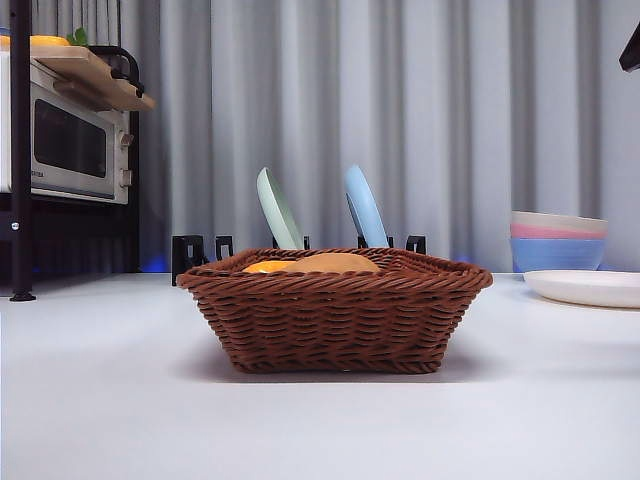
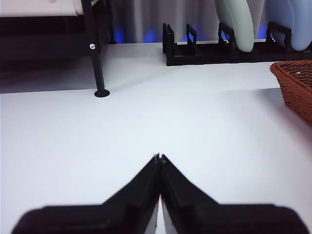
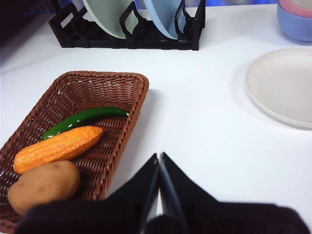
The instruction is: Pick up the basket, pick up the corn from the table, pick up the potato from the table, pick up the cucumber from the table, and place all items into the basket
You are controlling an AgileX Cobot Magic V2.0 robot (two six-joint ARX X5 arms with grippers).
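Front view, basket: the dark reddish-brown woven wicker basket (image 1: 335, 312) stands in the middle of the plain white desk (image 1: 110, 400).
Front view, contents: over the braided rim only the top of the tan rounded potato (image 1: 335, 263) and a bit of the orange-yellow corn cob (image 1: 266, 267) can be seen.
Front view, behind: a black dish rack (image 1: 195, 252) with a pale green plate (image 1: 278, 210) and a pale blue plate (image 1: 365, 208) stands near the far edge.
Front view, right edge: stacked pastel bowls (image 1: 557, 241) and a flat white plate (image 1: 588, 287).
Front view, arm: a black tip (image 1: 630, 50) at the top right corner.
Left wrist view, claw: the left claw (image 2: 159, 157) is pressed together over bare desk; one corner of the basket is at the side.
Right wrist view, claw: the right claw (image 3: 159, 156) is pressed together, holding nothing, just beside the basket.
Right wrist view, contents: the glossy dark green cucumber (image 3: 83, 120), the corn and the potato lie side by side inside the basket.
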